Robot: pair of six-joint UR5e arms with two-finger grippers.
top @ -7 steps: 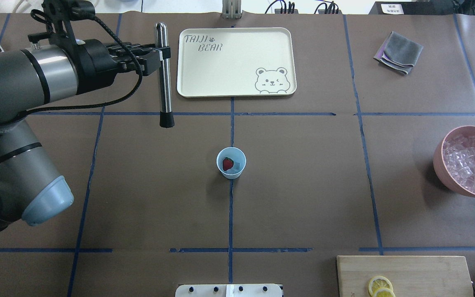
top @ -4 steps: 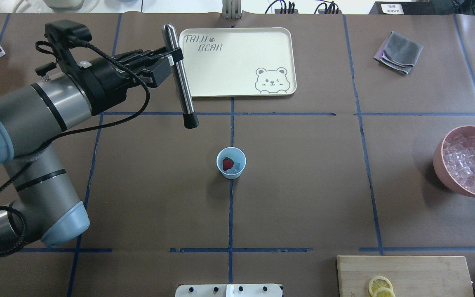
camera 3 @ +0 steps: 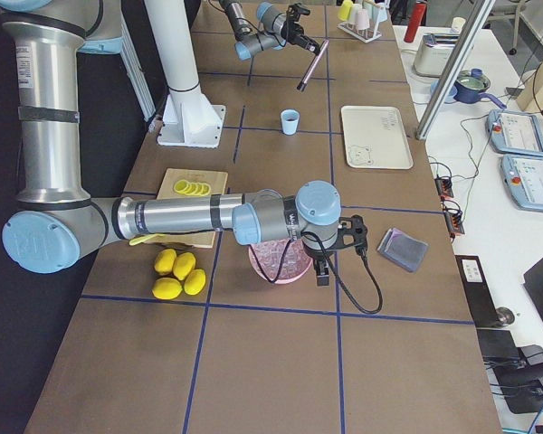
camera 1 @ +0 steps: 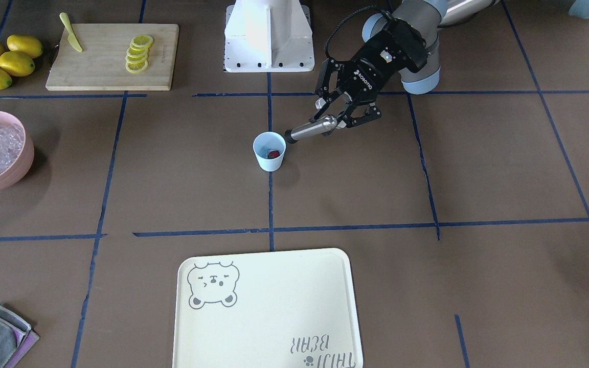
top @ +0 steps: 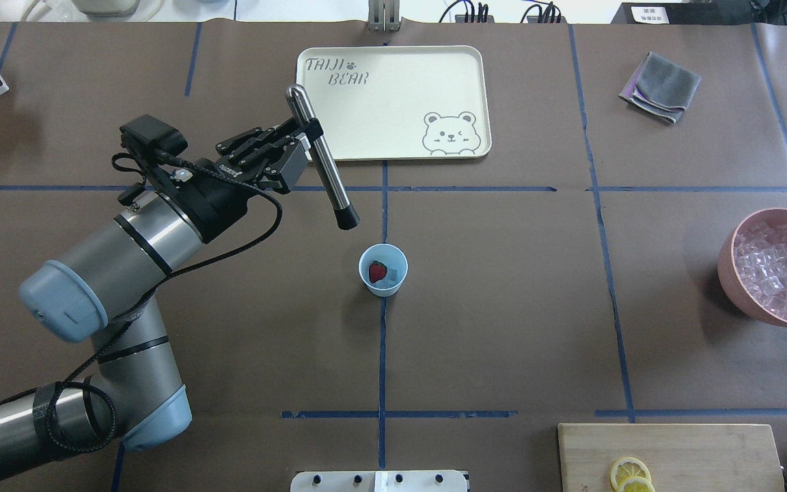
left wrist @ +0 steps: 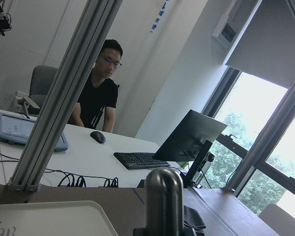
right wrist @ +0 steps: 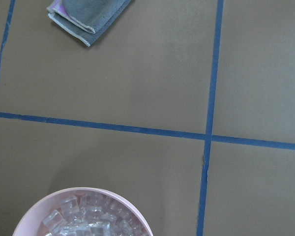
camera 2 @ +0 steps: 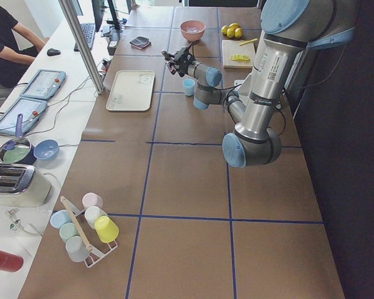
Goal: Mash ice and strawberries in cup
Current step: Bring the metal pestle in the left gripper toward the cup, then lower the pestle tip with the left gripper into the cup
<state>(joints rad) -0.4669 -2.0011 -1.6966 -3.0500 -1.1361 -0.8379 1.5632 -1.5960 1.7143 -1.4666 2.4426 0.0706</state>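
Cup [top: 383,270] holds strawberry [top: 378,271] plus ice [top: 394,275]. You've got left gripper [top: 306,142] clamped on the muddler [top: 325,169], tip near cup's 11 o'clock; right gripper [camera 3: 322,274] jaws: open.

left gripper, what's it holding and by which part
The left gripper holds a metal muddler, clamped on the upper part of its shaft, near the rounded top end. The black tip points down toward the cup.
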